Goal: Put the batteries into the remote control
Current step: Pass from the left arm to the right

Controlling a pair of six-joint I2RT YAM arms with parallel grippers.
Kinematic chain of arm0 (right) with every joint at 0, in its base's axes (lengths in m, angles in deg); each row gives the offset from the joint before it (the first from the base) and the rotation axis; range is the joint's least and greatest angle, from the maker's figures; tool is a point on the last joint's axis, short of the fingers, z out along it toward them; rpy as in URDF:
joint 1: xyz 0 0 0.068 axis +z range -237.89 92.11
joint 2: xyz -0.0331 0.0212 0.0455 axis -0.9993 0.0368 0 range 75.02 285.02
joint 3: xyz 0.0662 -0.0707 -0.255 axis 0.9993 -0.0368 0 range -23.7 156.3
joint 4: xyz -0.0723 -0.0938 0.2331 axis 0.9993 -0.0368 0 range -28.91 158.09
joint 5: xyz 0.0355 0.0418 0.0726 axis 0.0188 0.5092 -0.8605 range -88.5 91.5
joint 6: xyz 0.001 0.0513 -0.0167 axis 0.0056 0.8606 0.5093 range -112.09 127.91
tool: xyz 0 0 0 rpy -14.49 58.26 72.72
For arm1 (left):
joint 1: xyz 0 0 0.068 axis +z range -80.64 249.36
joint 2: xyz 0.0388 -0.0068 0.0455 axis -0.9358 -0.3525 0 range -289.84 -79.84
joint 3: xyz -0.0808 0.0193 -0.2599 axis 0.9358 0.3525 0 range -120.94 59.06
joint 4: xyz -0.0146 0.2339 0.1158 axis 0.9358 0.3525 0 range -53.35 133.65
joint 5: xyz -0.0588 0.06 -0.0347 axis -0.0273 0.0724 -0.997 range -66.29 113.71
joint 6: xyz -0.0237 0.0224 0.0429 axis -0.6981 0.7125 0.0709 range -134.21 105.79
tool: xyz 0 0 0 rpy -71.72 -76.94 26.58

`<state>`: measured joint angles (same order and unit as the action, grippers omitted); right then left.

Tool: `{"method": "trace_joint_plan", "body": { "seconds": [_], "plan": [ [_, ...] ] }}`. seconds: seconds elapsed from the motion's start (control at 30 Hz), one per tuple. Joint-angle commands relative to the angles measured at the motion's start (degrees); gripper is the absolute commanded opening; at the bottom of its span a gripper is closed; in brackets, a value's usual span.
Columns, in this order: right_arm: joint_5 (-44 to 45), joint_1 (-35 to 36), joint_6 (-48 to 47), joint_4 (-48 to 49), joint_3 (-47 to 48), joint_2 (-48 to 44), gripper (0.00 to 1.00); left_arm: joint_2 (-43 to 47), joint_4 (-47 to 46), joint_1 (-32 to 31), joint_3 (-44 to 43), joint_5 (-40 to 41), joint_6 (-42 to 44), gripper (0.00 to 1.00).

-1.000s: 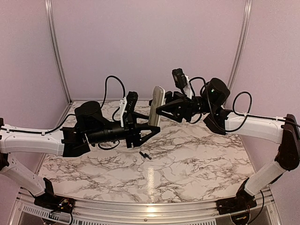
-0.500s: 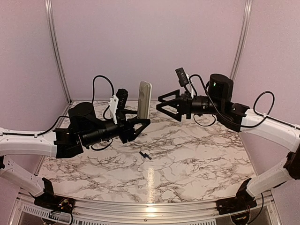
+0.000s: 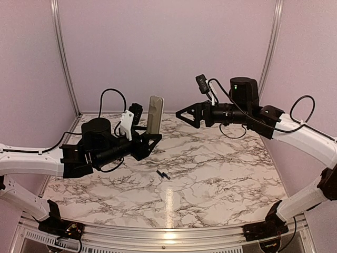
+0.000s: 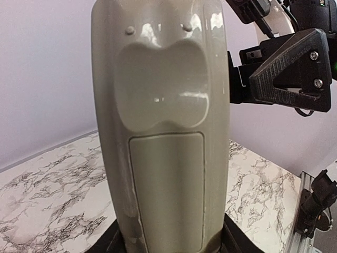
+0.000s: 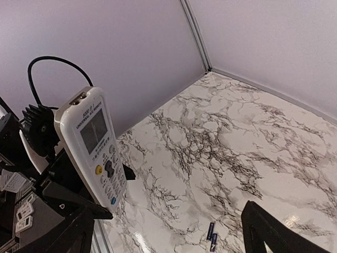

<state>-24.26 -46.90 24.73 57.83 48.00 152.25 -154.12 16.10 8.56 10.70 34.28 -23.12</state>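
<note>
The remote control point(image 4: 163, 132) is held upright by the left tool point(image 4: 168, 247), its tan-grey back shown; a marbled counter point(image 4: 47, 190) is seen behind. The right tool point(image 4: 263, 74) is seen upper right.

White links point(image 3: 31, 161), black joints point(image 3: 97, 130), black end effectors point(image 3: 152, 139) point(image 3: 185, 117), looped cables point(image 3: 108, 95)

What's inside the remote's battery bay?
Cannot be seen: the back cover is closed over it. The left gripper holds the remote control upright; batteries lie on the table.
</note>
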Motion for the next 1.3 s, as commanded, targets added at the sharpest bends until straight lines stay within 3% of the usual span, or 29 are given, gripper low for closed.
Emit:
{"method": "trace_joint_plan", "body": {
  "seconds": [0.0, 0.27, 0.4, 0.73, 0.87, 1.27],
  "plan": [
    [2.80, 0.55, 2.14, -2.59, 1.74, 0.72, 0.95, -1.26, 2.87, 0.15, -0.67, 3.03, 0.54, 0.19],
    [2.33, 3.85, 3.64, -0.78, 5.23, 5.58, 0.97, -5.66, 7.02, 0.07, -3.14, 4.89, -0.03, 0.17],
    [1.88, 4.44, 3.55, -0.83, 6.78, 8.07, 0.93, -6.86, 6.96, -0.02, -4.03, 4.34, -0.49, 0.16],
    [1.57, 4.62, 8.90, 2.04, 7.75, 12.87, 0.65, -9.32, 5.21, -0.44, -5.16, 3.61, -0.63, 0.16],
    [1.36, 4.62, 9.93, 3.67, 7.42, 13.72, 0.49, -9.82, 4.84, -0.55, -5.42, 3.32, -0.80, 0.16],
    [1.03, 4.19, 11.00, 4.77, 6.83, 15.69, 0.35, -10.77, 4.98, -0.64, -6.80, 3.15, -0.68, 0.16]
  ]
}}
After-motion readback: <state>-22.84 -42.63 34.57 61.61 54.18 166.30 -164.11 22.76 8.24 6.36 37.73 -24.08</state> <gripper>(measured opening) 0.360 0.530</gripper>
